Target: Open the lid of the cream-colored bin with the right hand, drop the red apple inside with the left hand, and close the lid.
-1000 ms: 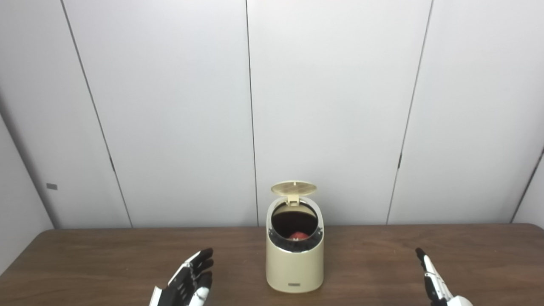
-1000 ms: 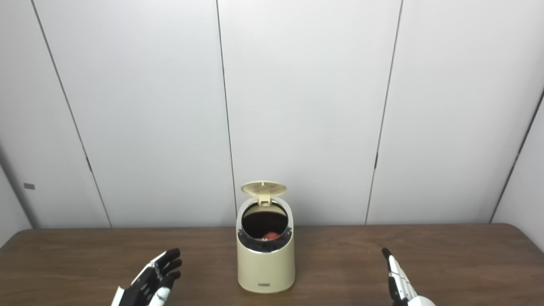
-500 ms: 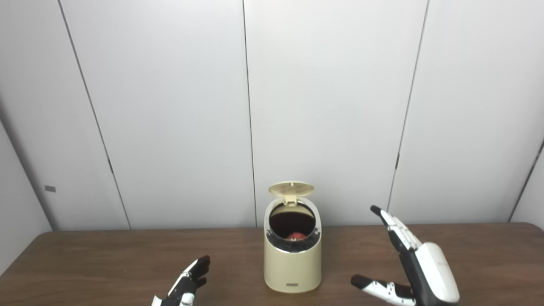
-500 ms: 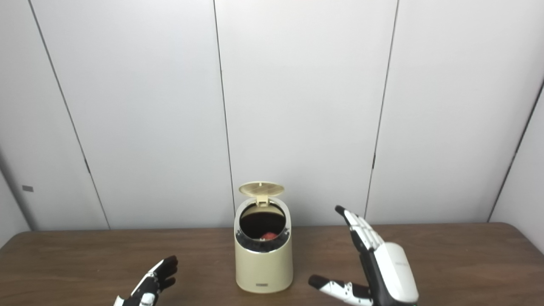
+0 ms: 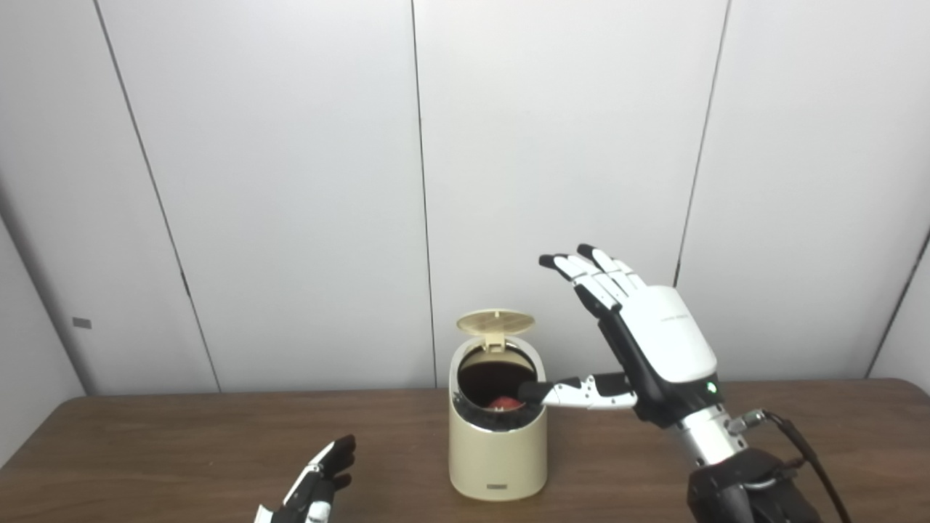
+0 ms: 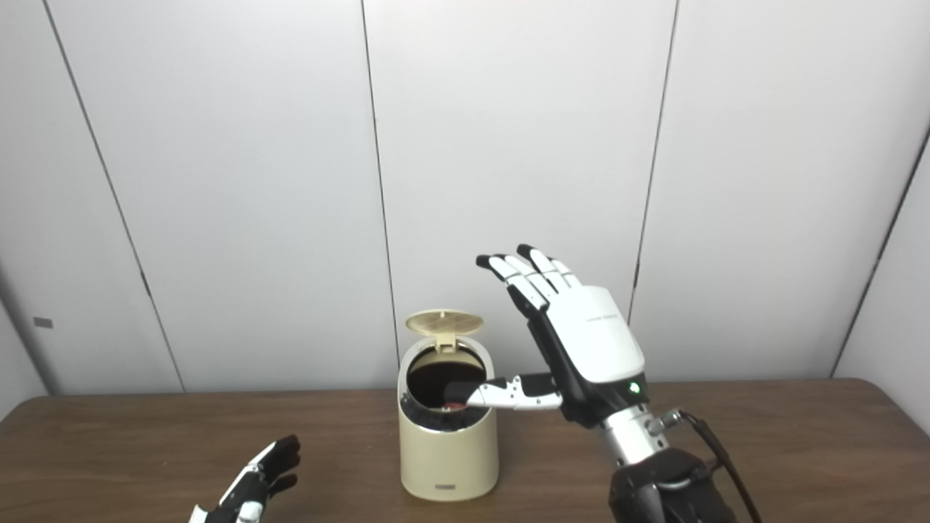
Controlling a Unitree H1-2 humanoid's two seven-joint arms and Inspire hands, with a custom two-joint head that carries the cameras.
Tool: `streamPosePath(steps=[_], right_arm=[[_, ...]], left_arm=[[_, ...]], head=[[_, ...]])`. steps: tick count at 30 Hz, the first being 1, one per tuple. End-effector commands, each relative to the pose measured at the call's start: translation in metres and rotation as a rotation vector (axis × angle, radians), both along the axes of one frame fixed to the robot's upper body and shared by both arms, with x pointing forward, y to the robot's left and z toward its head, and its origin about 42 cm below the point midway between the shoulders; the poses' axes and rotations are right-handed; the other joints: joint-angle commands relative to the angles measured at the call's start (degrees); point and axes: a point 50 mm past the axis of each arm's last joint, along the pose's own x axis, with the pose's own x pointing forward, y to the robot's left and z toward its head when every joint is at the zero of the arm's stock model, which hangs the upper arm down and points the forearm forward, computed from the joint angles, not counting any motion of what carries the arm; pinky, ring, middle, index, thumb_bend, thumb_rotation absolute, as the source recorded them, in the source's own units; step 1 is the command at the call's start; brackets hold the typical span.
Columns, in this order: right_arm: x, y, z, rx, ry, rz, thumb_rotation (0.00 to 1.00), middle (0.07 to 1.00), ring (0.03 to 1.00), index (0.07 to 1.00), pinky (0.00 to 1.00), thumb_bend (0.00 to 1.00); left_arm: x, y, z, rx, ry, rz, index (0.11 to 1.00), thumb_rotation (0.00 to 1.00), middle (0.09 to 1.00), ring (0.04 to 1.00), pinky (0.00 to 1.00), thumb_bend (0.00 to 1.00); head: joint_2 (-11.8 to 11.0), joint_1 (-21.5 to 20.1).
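Left eye view: cream-colored bin (image 5: 498,454) upright on table (image 5: 145,436), lid (image 5: 495,321) raised, red apple (image 5: 504,403) inside. Bring right hand (image 5: 643,341), fingers spread and empty, over lid and press down squarely until latched. Keep left hand (image 5: 314,490), low, extended and empty, clear of bin.

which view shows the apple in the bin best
The left eye view: the red apple shows clearly inside the open bin, beside the right hand's thumb tip. In the right eye view the thumb hides nearly all of it.
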Motion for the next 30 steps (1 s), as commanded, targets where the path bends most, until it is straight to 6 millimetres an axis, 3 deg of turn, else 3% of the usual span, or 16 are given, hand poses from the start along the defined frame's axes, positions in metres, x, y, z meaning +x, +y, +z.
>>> streamPosePath(steps=[1,8,17,30], right_arm=[[0.003,0.008,0.023,-0.028,-0.056,0.01,0.88,0.88,0.937,0.864,0.93,0.88],[0.024,0.026,0.034,-0.111,-0.008,0.014,0.84,0.867,0.911,0.85,0.86,0.89],[0.051,0.043,0.033,-0.209,0.096,-0.011,0.89,0.857,0.909,0.842,0.88,0.92],[0.064,0.055,0.031,-0.278,0.198,-0.049,0.85,0.859,0.895,0.839,0.86,0.89]], left_arm=[[0.0,-0.002,-0.007,0.002,-0.001,0.01,0.876,0.91,0.879,0.868,0.83,0.28],[-0.001,-0.005,-0.006,0.004,-0.003,0.002,0.867,0.89,0.873,0.867,0.84,0.29],[-0.003,-0.01,-0.005,0.006,0.011,-0.009,0.861,0.9,0.868,0.871,0.84,0.32],[-0.005,-0.013,-0.005,0.008,0.011,-0.015,0.861,0.87,0.872,0.878,0.84,0.33]], head=[[-0.1,0.0],[0.2,0.3],[0.3,0.6],[0.5,0.8]])
